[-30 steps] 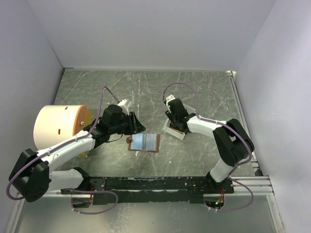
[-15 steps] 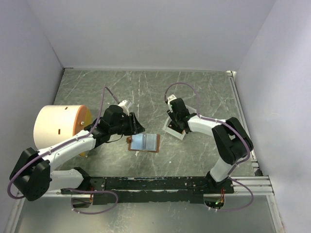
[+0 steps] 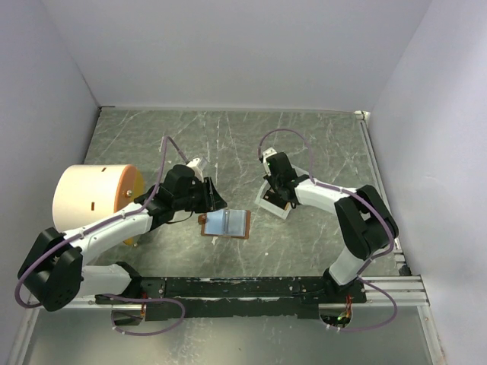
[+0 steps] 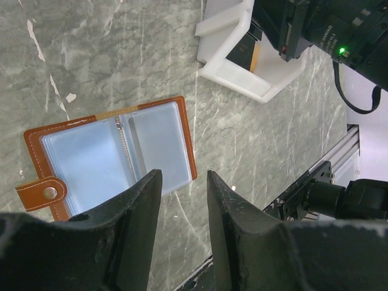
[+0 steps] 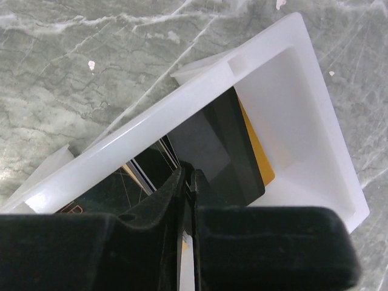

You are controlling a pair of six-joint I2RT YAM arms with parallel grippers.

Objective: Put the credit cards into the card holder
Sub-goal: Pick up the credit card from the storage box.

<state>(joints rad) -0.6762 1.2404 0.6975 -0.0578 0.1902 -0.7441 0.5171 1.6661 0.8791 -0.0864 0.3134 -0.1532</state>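
None of the credit cards [image 5: 239,163] are sitting in the card holder [image 4: 109,159] yet, so we are judging the task as barely started. The card holder is lying open and flat on the bench [image 3: 228,137], with its light-blue lining facing up and its snap tab sticking out at one corner. As far as we are able to tell, its pockets are showing nothing inside.

The cards are lying overlapped, faces up, inside the white tray [image 5: 291,85], which is sitting near the card holder but apart from it. A dark card [image 5: 209,142] is lying on top and an orange card [image 5: 257,154] is lying under it. More may be hiding behind the tray wall, so we are not counting them.

Our right gripper [image 5: 189,180] is reaching into the tray, and its jaws are standing drawn in to a thin slit on the edge of the dark card, pinching it. Our left gripper [image 4: 183,203] is hovering over the near edge of the card holder with its jaws partway apart and nothing between them.

As we are reading it, the whole job is waiting: lifting the pinched card out, carrying it across, sliding it into a pocket, then repeating for the others.
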